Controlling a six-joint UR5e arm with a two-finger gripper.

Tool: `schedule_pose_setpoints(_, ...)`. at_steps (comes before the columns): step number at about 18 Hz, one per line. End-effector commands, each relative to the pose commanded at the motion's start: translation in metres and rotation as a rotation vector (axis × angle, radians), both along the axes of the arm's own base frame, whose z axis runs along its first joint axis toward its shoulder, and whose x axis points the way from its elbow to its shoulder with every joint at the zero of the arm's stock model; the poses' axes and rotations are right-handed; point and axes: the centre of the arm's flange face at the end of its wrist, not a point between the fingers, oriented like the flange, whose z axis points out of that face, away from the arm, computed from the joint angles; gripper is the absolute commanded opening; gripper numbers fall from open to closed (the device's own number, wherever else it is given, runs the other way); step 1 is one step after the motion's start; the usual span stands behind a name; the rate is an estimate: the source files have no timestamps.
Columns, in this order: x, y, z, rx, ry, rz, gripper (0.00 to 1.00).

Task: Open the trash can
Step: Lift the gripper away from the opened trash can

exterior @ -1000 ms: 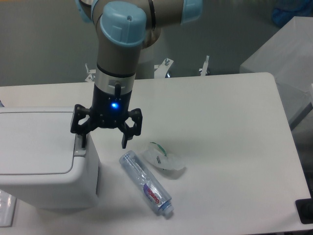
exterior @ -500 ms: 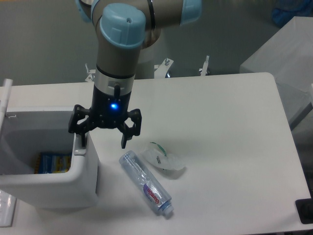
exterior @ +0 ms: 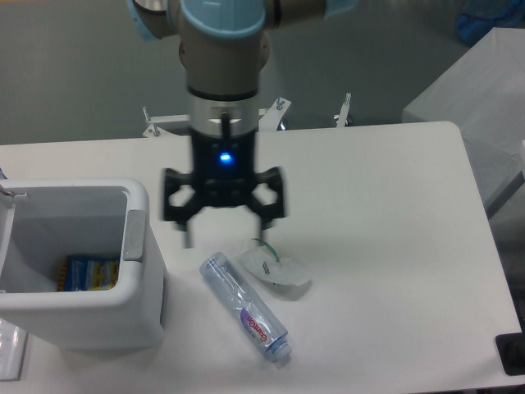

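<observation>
The white boxy trash can (exterior: 139, 308) stands at the table's left front with its lid swung up at the far left edge (exterior: 6, 226). Its inside shows, with a blue and yellow packet (exterior: 89, 272) at the bottom. The grey push tab (exterior: 134, 236) sits on the right rim. My gripper (exterior: 227, 235) hangs open and empty above the table, just right of the can and clear of the rim, blurred by motion. Its left finger (exterior: 185, 226) is a short way from the tab.
A clear plastic bottle (exterior: 244, 309) lies on the table right of the can, below the gripper. A crumpled clear wrapper (exterior: 274, 266) lies beside it. A grey box (exterior: 480, 98) stands off the table's right side.
The lid went from closed to fully open. My gripper, which stood with its left finger at the push tab, has moved right, away from the can.
</observation>
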Motion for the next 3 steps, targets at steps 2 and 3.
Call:
schedule_pose_setpoints(2,-0.020,-0.014,-0.004,-0.039,0.020,-0.012,1.00)
schedule_pose_setpoints(3,-0.027,-0.020,-0.006,-0.049,0.022,-0.015,1.00)
